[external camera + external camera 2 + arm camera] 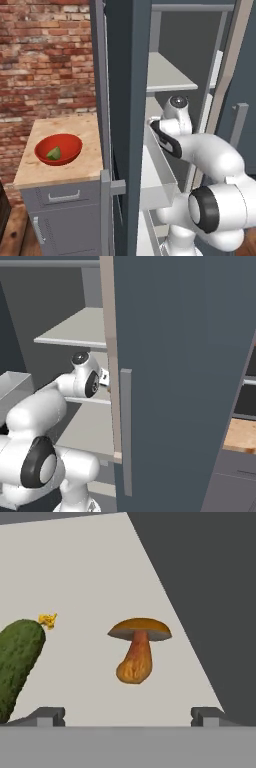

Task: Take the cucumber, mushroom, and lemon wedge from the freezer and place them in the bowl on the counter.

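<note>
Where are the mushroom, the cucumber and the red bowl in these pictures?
mushroom (138, 657): hand view, on its stem.
cucumber (17, 662): hand view, on its dark green body.
red bowl (71, 145): left base view, on its inner wall.

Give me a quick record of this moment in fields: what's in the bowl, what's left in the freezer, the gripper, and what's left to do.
bowl: red, on the counter, holding the lemon wedge
freezer: door open, arm reaching inside
mushroom: on the pale shelf, ahead of the gripper
cucumber: on the same shelf, apart from the mushroom
gripper: open, holding nothing, roughly lined up with the mushroom
left to do: mushroom and cucumber not yet in the bowl
</note>
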